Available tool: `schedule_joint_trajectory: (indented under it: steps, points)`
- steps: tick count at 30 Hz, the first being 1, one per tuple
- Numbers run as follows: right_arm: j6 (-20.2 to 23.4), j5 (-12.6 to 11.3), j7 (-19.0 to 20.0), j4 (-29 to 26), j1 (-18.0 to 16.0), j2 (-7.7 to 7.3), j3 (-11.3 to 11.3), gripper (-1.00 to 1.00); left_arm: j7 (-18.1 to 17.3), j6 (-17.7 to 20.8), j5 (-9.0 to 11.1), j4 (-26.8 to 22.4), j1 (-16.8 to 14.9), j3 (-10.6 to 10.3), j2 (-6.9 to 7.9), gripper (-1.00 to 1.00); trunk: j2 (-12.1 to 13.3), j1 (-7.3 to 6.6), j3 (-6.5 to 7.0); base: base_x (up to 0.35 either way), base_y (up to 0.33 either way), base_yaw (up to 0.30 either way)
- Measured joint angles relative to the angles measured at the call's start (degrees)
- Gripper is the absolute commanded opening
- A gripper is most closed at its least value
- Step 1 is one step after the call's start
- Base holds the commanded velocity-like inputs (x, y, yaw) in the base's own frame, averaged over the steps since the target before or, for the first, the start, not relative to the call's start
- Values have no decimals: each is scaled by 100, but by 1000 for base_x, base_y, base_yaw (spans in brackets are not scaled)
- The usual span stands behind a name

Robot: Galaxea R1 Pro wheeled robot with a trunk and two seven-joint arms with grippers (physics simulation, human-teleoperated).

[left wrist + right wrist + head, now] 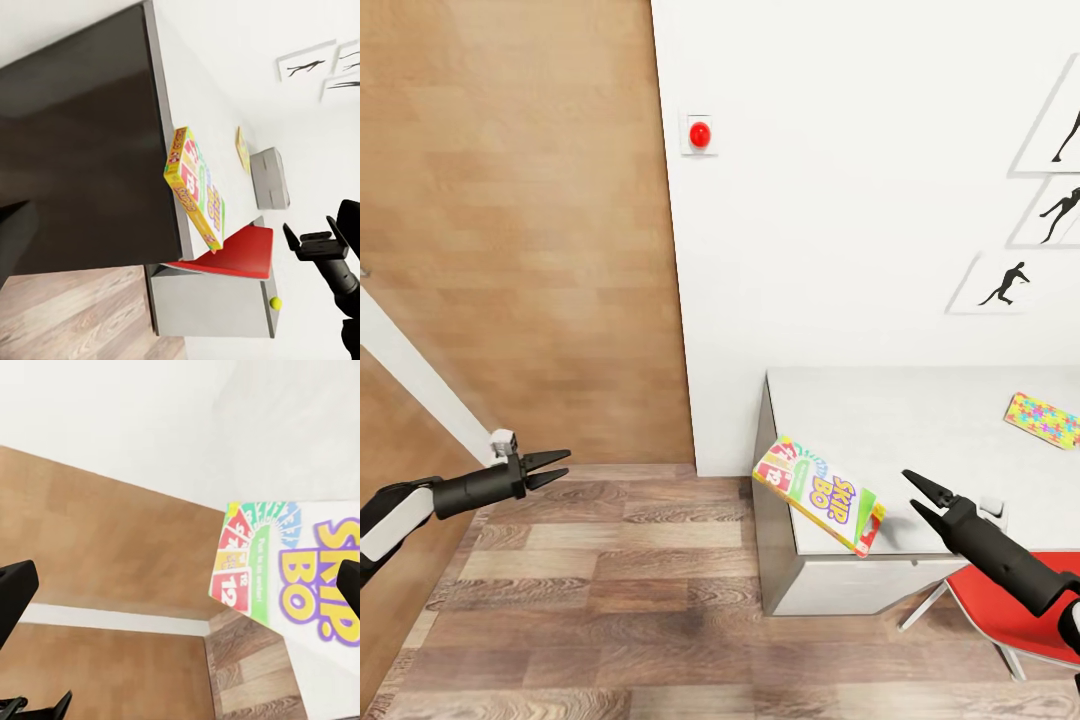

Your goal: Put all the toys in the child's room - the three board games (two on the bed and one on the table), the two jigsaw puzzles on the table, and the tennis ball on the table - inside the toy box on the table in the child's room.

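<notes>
The white Skip-Bo board game (820, 493) sits tilted at the near left corner of the table (900, 410), hanging over its front edge; it also shows in the left wrist view (196, 187) and the right wrist view (300, 577). My right gripper (920, 495) is open just right of it, and its fingers (13, 598) hold nothing. My left gripper (550, 467) is open over the floor, well to the left. A jigsaw puzzle (1043, 420) lies at the far right of the table. Farther along the table are the grey toy box (270, 178) and the tennis ball (276, 303).
A red chair (1010, 610) stands at the table front, under my right arm. A wood door (510, 230) fills the left side, beside a white wall with a red button (700, 133). Plank floor (620, 580) lies between the door and the table.
</notes>
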Motion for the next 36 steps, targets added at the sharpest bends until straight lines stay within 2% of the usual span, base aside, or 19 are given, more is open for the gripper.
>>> schedule_joint_trajectory:
  steps: [7, 15, 17, 19, 20, 26, 27, 29, 33, 36]
  points:
    - [154, -11, 171, -35, -4, -12, -7, 100, 31, 1, -3, 0, 0, -8, -47, 100, 0, 0, 0, 0, 0, 0]
    - [457, 0, 1046, -52, -5, -25, -38, 100, 208, 5, -32, -13, -2, -20, -247, 100, 0, 0, 0, 0, 0, 0]
    - [487, 7, 1246, -53, -4, -29, -36, 100, 506, 19, -63, -16, -32, -21, -535, 100, 0, 0, 0, 0, 0, 0]
    - [494, 12, 1303, -54, -3, -31, -40, 100, 716, 40, -75, -17, -68, -10, -713, 100, 0, 0, 0, 0, 0, 0]
    - [498, 11, 1340, -54, -2, -31, -44, 100, 930, 58, -82, -17, -114, -4, -864, 100, 0, 0, 0, 0, 0, 0]
    - [504, 10, 1392, -54, -1, -28, -36, 100, 1547, 80, -90, -13, -219, 9, -1293, 100, 0, 0, 0, 0, 0, 0]
    - [505, 9, 1399, -54, -1, -25, -29, 100, 1712, 68, -90, 1, -231, 2, -1457, 100, 0, 0, 0, 0, 0, 0]
    - [506, 9, 1405, -54, 0, -23, -18, 100, 1928, 43, -88, 52, -244, -10, -1683, 100, 0, 0, 0, 0, 0, 0]
    - [506, 9, 1412, -54, 0, -24, -15, 100, 2155, 33, -95, 247, -253, -8, -1847, 100, 0, 0, 0, 0, 0, 0]
    - [506, 9, 1416, -54, 0, -22, -13, 100, 2219, 34, -97, 327, -255, -8, -1886, 100, 0, 0, 0, 0, 0, 0]
